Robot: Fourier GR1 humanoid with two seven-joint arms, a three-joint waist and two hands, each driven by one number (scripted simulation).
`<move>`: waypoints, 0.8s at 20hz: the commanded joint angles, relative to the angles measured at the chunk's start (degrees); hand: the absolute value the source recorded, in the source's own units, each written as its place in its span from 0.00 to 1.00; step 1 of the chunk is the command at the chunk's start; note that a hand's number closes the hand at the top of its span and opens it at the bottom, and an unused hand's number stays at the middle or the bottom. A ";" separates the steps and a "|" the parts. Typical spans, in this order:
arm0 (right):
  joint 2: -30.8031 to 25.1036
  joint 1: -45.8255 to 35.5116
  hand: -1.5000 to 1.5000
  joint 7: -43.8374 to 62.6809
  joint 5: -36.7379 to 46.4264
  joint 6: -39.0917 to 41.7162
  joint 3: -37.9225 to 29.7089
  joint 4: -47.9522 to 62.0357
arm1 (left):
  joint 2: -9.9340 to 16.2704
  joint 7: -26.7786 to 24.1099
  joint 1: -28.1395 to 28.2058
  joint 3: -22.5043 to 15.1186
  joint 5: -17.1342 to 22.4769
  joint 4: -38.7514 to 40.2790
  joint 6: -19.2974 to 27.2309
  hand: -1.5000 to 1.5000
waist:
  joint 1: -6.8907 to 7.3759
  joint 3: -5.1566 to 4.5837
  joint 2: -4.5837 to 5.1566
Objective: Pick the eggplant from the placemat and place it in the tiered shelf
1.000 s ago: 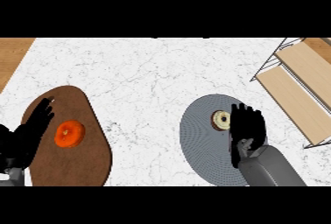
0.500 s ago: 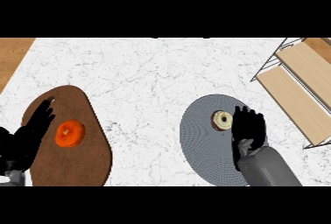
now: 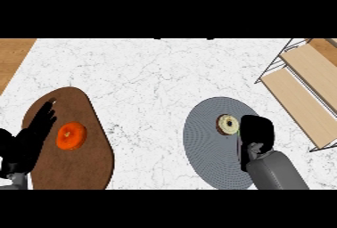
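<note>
While the white marbled surface (image 3: pixel 151 80) fills most of the view, a tiered wooden shelf (image 3: pixel 302 84) with a dark wire frame stands at its right edge. A brown teardrop-shaped mat (image 3: pixel 79 164) lies at left carrying an orange ring-shaped item (image 3: pixel 70 136), and a round grey placemat (image 3: pixel 207 151) lies right of centre. On the placemat sits a small, pale round object (image 3: pixel 228 124) with a dark rim, a ring-shaped donut, not the eggplant. The right hand (image 3: pixel 256 133) hangs just beside it, fingers pointing down, touching or nearly so; whether they grasp it cannot be told. The left hand (image 3: pixel 30 142) rests at the left edge, fingers relaxed. To do this step well, the fingers should probably close squarely around the eggplant before any lift toward the shelf.
</note>
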 commanded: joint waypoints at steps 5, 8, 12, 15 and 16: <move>0.84 -1.64 1.00 -0.47 6.25 -1.89 1.52 1.49 | -1.52 0.28 -0.03 1.47 -1.34 -0.27 -2.43 0.50 | -0.08 0.25 0.31; -1.42 -2.96 1.00 -1.54 5.11 0.89 -0.10 -6.75 | -1.60 -0.49 -0.37 2.23 -1.38 0.61 -2.13 0.50 | -0.25 0.24 0.24; 5.82 -7.27 1.00 8.57 6.68 -14.65 -10.42 -1.18 | -0.22 0.42 -0.42 2.80 -0.13 -0.74 -3.13 0.50 | 0.44 0.35 0.50; 10.14 -13.08 1.00 16.25 8.58 -20.43 -15.38 -0.55 | -0.66 0.79 -0.92 1.49 -0.78 -0.47 -3.54 0.50 | 0.93 0.30 0.61; 10.14 -10.30 1.00 16.02 10.65 -23.55 -13.81 -1.67 | -1.53 0.10 0.46 1.63 -1.67 -1.00 -1.85 0.50 | 0.48 0.29 0.36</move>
